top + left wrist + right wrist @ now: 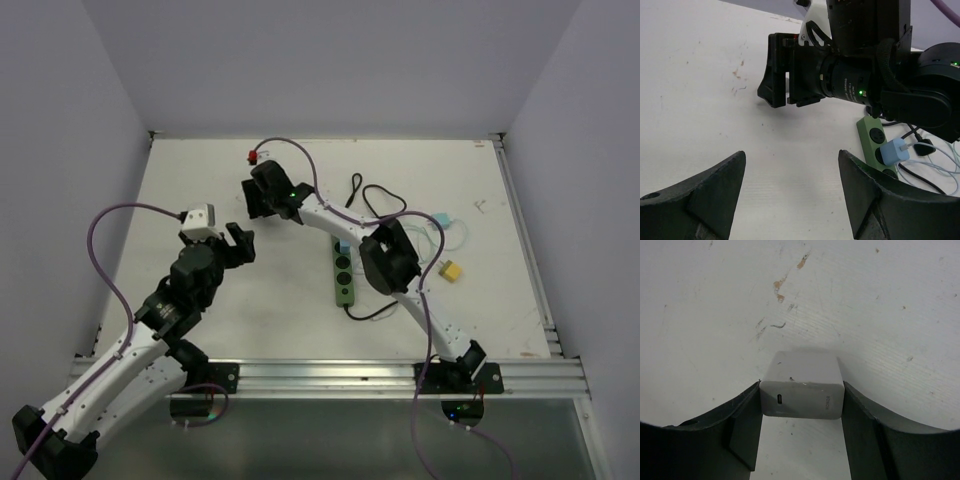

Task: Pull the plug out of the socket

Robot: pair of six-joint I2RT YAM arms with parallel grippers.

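Observation:
The green socket strip point(344, 272) lies mid-table with a light blue plug point(343, 246) in it. Both show at the right of the left wrist view, the strip point(873, 136) and the blue plug point(894, 151). My right gripper point(262, 195) reaches far left of the strip. Its jaws press both sides of a white charger plug point(802, 385), just over the bare tabletop, in the right wrist view point(801, 390). My left gripper point(236, 246) is open and empty, high over the table point(791, 160), facing the right gripper point(777, 75).
A yellow block point(452, 270) and a light blue item point(441, 218) with thin pale cables lie right of the strip. A loose black cable point(356, 190) lies behind it. A red connector point(251, 155) sits near the back wall. A rail point(525, 250) runs along the right edge.

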